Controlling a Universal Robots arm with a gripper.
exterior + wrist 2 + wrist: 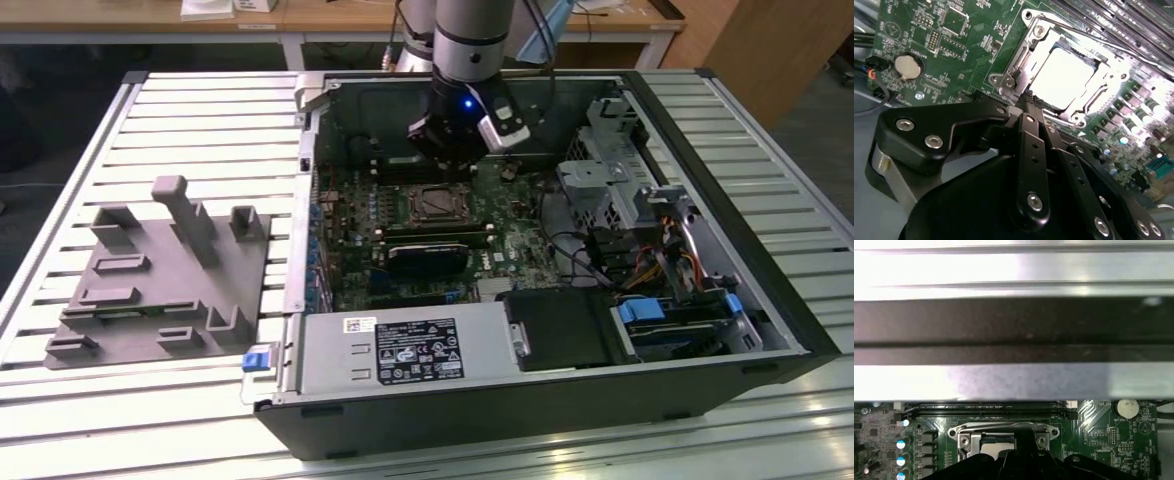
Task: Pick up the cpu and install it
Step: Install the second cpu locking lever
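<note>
Pincer (pixel 1026 102) closed, holding nothing — tips just beside the cpu (pixel 1061 80) seated in its socket.

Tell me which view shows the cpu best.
The second wrist view: the cpu lies pale and nearly whole in its socket. The first wrist view catches an edge behind the claw; the exterior view shows the socket small below the arm.
</note>
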